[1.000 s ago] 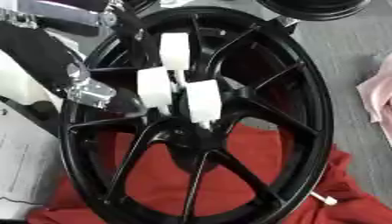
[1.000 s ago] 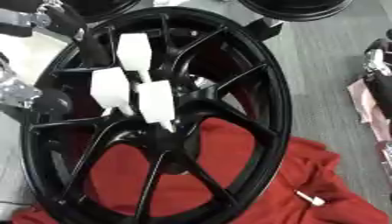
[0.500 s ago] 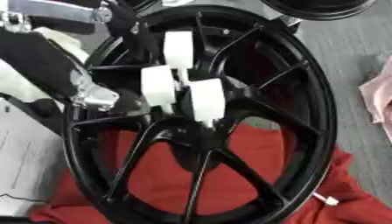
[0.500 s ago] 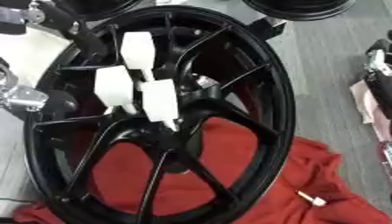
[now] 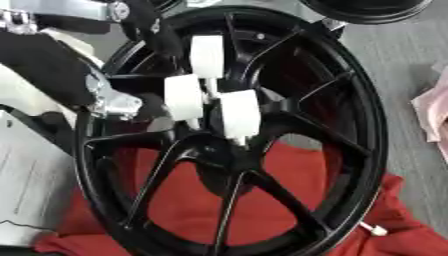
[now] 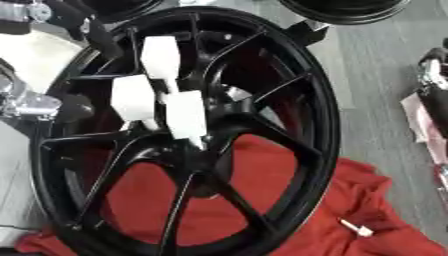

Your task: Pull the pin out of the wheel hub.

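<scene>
Our left hand (image 5: 206, 97), entering from the upper left of the frame, hovers over the left part of the black wheel, its black fingertips (image 5: 239, 114) spread apart; they do not pinch the pin. A red cloth (image 6: 262, 200) lies beneath.

white blocks (image 5: 238, 114) in view, wheel (image 5: 350, 100) cropped

Left hand (image 5: 206, 95) — black finger pads, black/silver arm w/ white shell.
</scene>
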You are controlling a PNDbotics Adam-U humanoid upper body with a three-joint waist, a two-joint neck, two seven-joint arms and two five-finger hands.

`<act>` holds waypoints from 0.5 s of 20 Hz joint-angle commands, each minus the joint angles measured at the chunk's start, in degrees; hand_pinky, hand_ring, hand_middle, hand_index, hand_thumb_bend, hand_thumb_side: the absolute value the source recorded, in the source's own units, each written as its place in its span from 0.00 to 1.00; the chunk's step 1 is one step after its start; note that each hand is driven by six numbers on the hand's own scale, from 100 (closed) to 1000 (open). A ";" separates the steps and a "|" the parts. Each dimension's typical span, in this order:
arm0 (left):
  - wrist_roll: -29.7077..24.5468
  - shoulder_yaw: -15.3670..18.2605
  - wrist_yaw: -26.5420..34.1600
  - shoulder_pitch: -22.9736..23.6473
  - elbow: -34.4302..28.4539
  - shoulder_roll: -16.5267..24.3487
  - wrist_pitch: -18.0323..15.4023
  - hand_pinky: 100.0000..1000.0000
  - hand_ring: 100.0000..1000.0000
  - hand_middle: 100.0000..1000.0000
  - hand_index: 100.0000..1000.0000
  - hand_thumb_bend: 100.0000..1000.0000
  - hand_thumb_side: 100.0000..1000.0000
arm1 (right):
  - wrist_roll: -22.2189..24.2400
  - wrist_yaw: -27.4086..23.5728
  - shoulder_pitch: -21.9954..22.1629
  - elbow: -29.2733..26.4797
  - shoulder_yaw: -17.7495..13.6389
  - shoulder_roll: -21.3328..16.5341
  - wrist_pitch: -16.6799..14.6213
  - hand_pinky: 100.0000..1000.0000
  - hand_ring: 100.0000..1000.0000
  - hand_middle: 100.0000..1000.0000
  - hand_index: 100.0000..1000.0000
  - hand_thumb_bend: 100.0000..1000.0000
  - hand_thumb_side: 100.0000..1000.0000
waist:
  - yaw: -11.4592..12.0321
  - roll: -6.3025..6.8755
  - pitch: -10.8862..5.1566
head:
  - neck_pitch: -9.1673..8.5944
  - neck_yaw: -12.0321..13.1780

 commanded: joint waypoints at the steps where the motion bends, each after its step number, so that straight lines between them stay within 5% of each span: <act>1: 0.03 0.73 -0.74 -0.62 0.98 0.43 0.20 0.80 0.82 0.73 0.87 0.36 0.69 | 0.17 -0.30 -0.28 -0.83 -0.06 -0.59 -0.18 0.79 0.73 0.66 0.83 0.00 0.47 | -0.12 -0.17 -0.95 | -0.29 0.26; 10: -0.47 0.00 -0.97 -0.64 3.13 -0.66 0.15 0.79 0.80 0.71 0.88 0.36 0.73 | 0.16 -0.52 -0.52 -0.85 -0.06 -0.25 -0.35 0.79 0.74 0.66 0.83 0.00 0.47 | -0.69 0.02 -0.12 | -0.52 0.69</act>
